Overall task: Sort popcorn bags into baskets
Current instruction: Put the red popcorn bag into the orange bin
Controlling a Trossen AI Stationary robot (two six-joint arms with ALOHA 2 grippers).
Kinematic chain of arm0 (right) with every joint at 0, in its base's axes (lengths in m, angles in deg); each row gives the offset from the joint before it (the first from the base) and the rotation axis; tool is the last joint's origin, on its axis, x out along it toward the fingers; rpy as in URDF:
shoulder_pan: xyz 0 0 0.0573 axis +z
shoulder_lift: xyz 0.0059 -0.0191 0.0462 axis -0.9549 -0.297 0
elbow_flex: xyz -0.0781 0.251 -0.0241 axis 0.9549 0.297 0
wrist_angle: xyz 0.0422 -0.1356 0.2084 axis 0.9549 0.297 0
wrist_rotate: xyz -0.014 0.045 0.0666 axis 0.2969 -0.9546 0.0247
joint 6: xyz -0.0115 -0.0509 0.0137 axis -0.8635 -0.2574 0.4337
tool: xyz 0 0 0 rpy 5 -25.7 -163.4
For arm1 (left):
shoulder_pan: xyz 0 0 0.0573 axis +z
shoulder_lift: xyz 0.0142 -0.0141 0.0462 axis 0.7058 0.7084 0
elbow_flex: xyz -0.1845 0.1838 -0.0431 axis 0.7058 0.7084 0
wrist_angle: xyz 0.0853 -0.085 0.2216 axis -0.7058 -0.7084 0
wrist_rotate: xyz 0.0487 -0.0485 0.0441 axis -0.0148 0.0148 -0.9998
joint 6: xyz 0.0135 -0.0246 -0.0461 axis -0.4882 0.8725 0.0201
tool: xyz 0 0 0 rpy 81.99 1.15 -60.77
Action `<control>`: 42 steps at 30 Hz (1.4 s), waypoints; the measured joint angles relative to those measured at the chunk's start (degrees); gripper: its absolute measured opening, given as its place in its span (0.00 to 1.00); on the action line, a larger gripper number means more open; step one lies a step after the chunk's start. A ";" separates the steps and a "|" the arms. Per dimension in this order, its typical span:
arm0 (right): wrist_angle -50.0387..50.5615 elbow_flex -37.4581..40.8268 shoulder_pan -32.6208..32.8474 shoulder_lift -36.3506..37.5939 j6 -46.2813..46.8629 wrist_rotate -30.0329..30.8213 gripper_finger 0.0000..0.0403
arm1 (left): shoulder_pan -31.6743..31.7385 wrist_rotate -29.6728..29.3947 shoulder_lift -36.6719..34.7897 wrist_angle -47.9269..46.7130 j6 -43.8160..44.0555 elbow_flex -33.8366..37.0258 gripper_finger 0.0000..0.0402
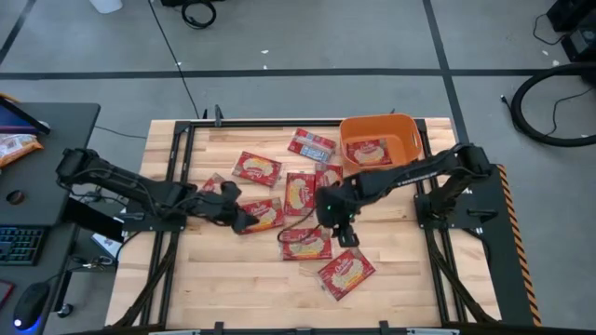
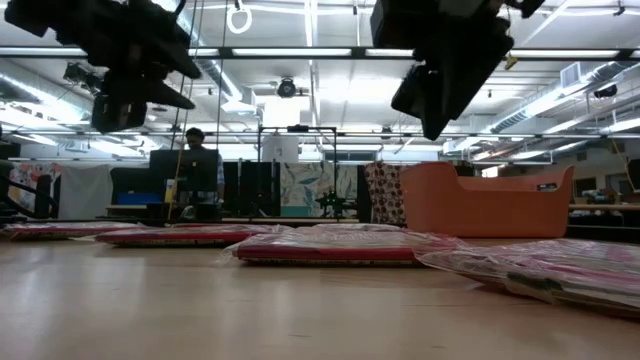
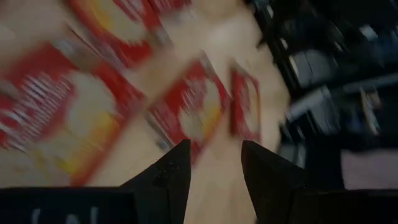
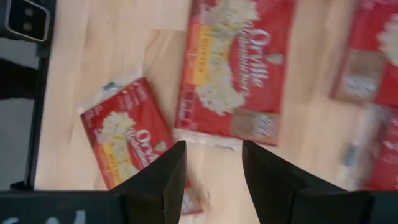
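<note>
- Nearest the table's front edge, one popcorn bag [image 1: 345, 273] lay flat on the wooden table [image 1: 214, 279], turned at an angle
- Just behind it lay another bag [image 1: 305, 244], with the right gripper [image 1: 340, 226] hanging above its far right corner; in the right wrist view the two dark fingers [image 4: 163, 180] stood spread with a clear gap, nothing between them, and these two packets [image 4: 233, 68] showed on the wood below
- Level with that, toward the left, the left gripper [image 1: 244, 219] hung above the near-left end of a bag [image 1: 264, 213]; its fingers [image 3: 166, 180] were likewise parted and empty, over blurred red packets [image 3: 186, 109]
- In the low view both grippers were raised well clear of the packets on the tabletop
- Past the grippers, a bag [image 1: 299, 193] lay lengthwise at the middle, another [image 1: 328, 176] just beside it to the right, and one [image 1: 257, 168] to the left
- Farther still, a bag with a bluish-grey patch [image 1: 311, 143] lay just left of the tub
- At the far right corner stood the orange basket [image 1: 407, 147], with one bag [image 1: 370, 151] already inside it
</note>
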 joint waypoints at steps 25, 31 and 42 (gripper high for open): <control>-5.13 -0.20 11.29 -14.18 -0.58 4.48 0.54 | -12.94 4.87 -0.10 3.05 3.15 0.02 0.36; -3.96 -0.22 12.04 -16.22 -0.79 4.71 0.50 | -16.44 0.61 -0.12 3.80 3.41 0.02 0.36; -2.85 -0.33 13.03 -16.46 -2.20 9.62 0.21 | -19.36 -0.17 -0.12 4.02 3.48 0.02 0.36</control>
